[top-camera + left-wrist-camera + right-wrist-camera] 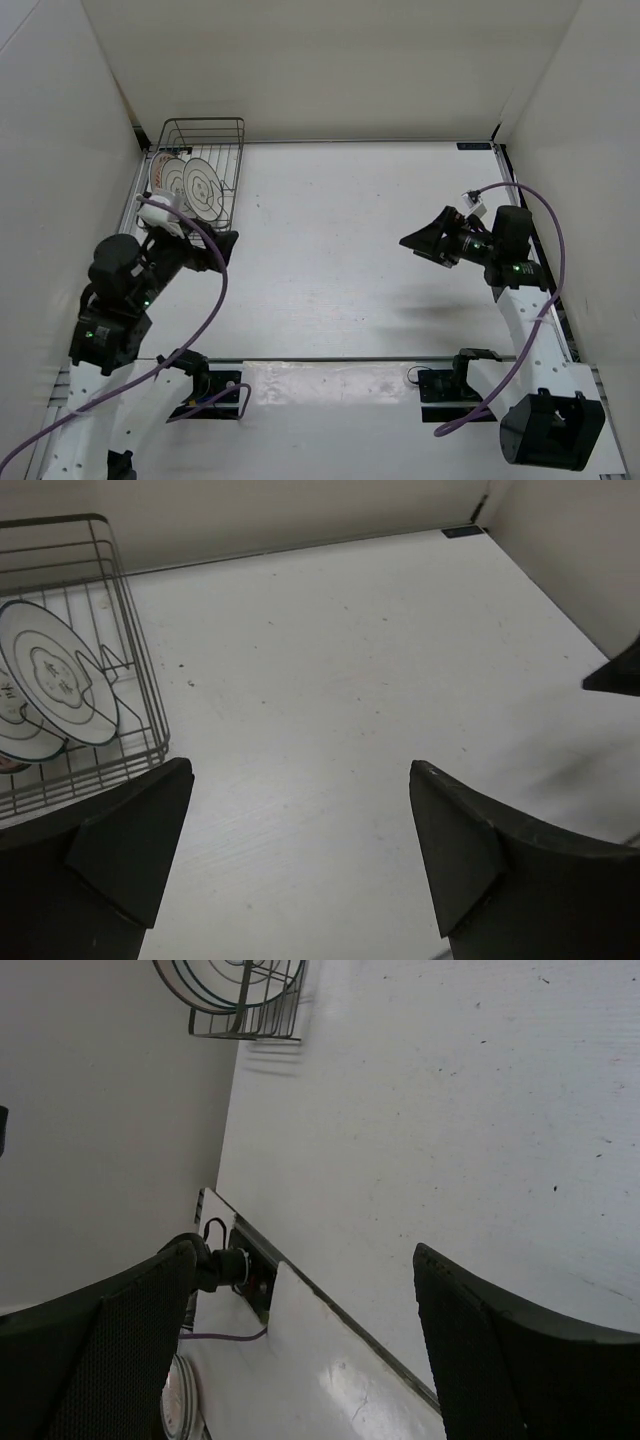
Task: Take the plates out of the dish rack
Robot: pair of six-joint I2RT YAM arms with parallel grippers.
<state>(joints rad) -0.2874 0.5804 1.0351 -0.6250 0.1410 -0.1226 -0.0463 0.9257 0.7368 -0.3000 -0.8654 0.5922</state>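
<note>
Plates point(203, 187) are in the dish rack point(205, 121), far-left corner of the table point(350, 230), bunched at the rack's near end. 3 are clearly visible: a ringed front plate point(60, 685) and a second plate point(12, 735) tucked behind it with lettering on it. A 3rd stands behind those two.

Orientation: they stand on edge between the tines point(108, 660) and lean back. Faces look roughly toward the left gripper point(300, 770). A round plate has no long axis. The rack's long side seems to run near-to-far.

Handling, my read: stiff and smooth, probably glazed, so slippery. They'd chip if knocked against the wire. Light enough for 1 arm. Best hold is the exposed upper rim, 1 finger on each face, then lift up and out along the tines, not sideways.

Left gripper sits just near-right of the rack, fingers point(130, 840) spread wide with only bare table between them. Right gripper point(302, 1250) hangs over the table's right side, well away from the rack, also spread and holding nothing.
</note>
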